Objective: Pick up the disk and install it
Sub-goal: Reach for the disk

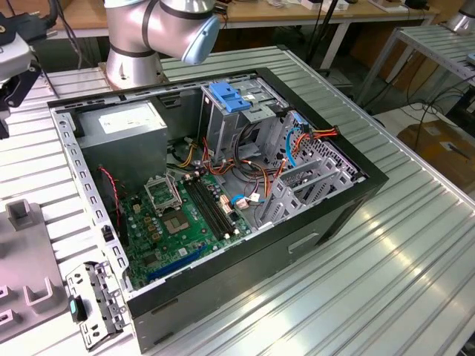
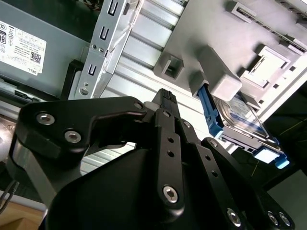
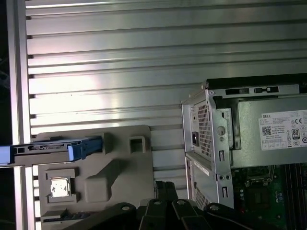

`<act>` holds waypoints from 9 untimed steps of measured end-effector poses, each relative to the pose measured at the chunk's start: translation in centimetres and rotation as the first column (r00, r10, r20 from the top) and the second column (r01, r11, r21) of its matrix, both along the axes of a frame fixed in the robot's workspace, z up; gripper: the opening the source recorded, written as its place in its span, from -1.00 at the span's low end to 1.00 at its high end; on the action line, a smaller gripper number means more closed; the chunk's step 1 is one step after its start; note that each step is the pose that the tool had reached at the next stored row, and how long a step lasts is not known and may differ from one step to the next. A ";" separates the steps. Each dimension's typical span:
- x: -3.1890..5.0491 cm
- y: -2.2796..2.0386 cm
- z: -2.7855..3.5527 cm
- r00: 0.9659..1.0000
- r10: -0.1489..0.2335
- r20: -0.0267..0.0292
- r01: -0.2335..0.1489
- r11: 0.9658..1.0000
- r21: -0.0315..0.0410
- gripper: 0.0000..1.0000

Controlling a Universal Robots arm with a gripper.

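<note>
The disk [image 2: 238, 116] stands on edge in a blue plastic carrier [image 2: 207, 106], held in a slot of a grey moulded fixture [image 2: 211, 52] on the table. In the first wrist view the disk [image 3: 43, 149] shows edge-on at the far side of that fixture [image 3: 120, 167]. My gripper [image 2: 165, 96] hangs above the fixture, between the disk and the open computer case [image 1: 223, 193]. It is a short way from the disk and does not touch it. The black fingers [image 3: 165, 188] are shut together with nothing between them.
The case lies open on a ribbed aluminium table [image 1: 386, 245]. Inside it are a grey power supply [image 1: 126, 122], a metal cage with a blue handle [image 1: 230, 100], a green motherboard [image 1: 185, 215] and loose cables. A perforated metal bracket [image 1: 96, 300] lies beside the case.
</note>
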State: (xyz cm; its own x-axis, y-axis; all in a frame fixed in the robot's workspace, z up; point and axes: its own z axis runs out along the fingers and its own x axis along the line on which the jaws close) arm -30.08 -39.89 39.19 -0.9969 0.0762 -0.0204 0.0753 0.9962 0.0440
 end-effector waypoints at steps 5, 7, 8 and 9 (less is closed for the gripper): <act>-0.90 0.00 -0.01 1.000 0.000 0.000 0.000 1.000 0.000 -0.79; -1.27 0.00 -0.01 1.000 0.000 0.000 0.000 1.000 0.000 -0.79; -1.43 0.00 -0.02 1.000 0.000 0.000 0.000 1.000 0.000 -0.79; -1.78 0.00 -0.02 1.000 0.000 0.000 0.000 1.000 0.000 -0.79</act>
